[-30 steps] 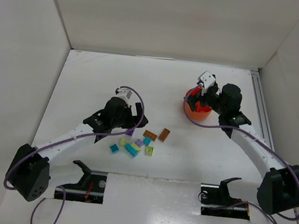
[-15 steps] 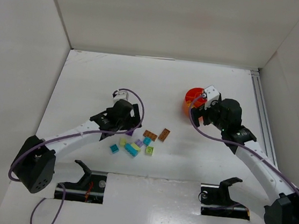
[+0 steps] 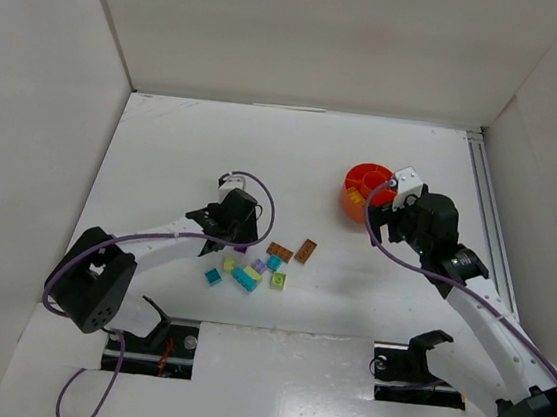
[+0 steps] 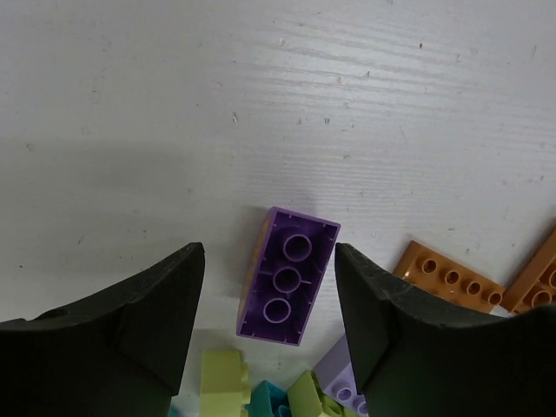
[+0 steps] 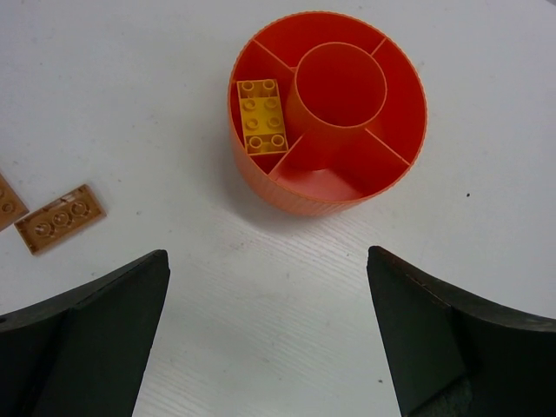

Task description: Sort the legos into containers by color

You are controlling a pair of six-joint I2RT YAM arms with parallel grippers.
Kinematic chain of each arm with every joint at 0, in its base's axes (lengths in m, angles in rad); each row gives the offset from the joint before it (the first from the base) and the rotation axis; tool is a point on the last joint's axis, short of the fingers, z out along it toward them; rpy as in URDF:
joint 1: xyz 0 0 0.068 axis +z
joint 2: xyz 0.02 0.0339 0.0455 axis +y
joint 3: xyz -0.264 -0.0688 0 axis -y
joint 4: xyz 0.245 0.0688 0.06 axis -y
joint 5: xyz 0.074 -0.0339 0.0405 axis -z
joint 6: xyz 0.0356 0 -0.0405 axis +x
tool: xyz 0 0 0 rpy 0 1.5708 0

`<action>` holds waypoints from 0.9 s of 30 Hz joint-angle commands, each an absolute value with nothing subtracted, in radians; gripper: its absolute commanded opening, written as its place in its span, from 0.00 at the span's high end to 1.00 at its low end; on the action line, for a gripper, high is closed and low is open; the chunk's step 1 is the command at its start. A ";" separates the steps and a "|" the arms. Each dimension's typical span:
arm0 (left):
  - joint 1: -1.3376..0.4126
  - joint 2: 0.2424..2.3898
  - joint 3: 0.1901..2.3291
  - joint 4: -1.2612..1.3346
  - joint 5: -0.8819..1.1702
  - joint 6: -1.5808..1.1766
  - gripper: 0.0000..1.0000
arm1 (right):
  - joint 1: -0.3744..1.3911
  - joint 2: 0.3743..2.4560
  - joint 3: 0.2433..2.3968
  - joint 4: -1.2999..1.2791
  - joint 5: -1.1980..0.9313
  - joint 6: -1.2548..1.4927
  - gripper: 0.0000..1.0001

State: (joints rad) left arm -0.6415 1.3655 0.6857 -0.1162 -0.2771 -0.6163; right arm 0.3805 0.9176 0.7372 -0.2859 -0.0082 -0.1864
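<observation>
A purple brick [image 4: 288, 287] lies studs-down on the table between my left gripper's [image 4: 268, 261] fingers, with a gap on each side; the jaws are partly closed and open. From above, that gripper [image 3: 239, 236] is at the left end of the lego pile. The orange bowl [image 5: 330, 201] has a round centre well and several outer compartments. One of them holds an orange-yellow brick [image 5: 261, 115]. My right gripper [image 5: 269, 261] stands wide open over bare table just short of the bowl [image 3: 364, 168].
Loose legos lie mid-table: two brown plates [image 3: 280, 251] [image 3: 305, 250], teal bricks [image 3: 244, 279] [image 3: 212, 276], a lime one [image 3: 277, 281], two pale yellow ones [image 3: 230, 263] and a lilac one [image 3: 259, 265]. White walls stand on three sides.
My left gripper has come down around the purple brick and its jaws have narrowed. My right gripper has drawn back from over the bowl, which now shows whole.
</observation>
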 commanded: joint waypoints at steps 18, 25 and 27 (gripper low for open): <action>-0.653 1.411 0.675 -0.049 -0.204 -0.488 0.56 | 0.350 0.874 0.719 -0.321 0.041 -0.166 0.00; -0.687 1.462 0.719 -0.098 -0.264 -0.499 0.68 | 0.341 0.874 0.710 -0.321 0.041 -0.166 0.00; -0.696 1.471 0.733 -0.112 -0.276 -0.508 0.77 | 0.331 0.864 0.701 -0.321 0.041 -0.166 0.00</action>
State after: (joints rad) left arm -0.6868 1.4563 0.6975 -0.0673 -0.2390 -0.5076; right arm 0.3412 0.8928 0.7132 -0.3309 0.0277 -0.1753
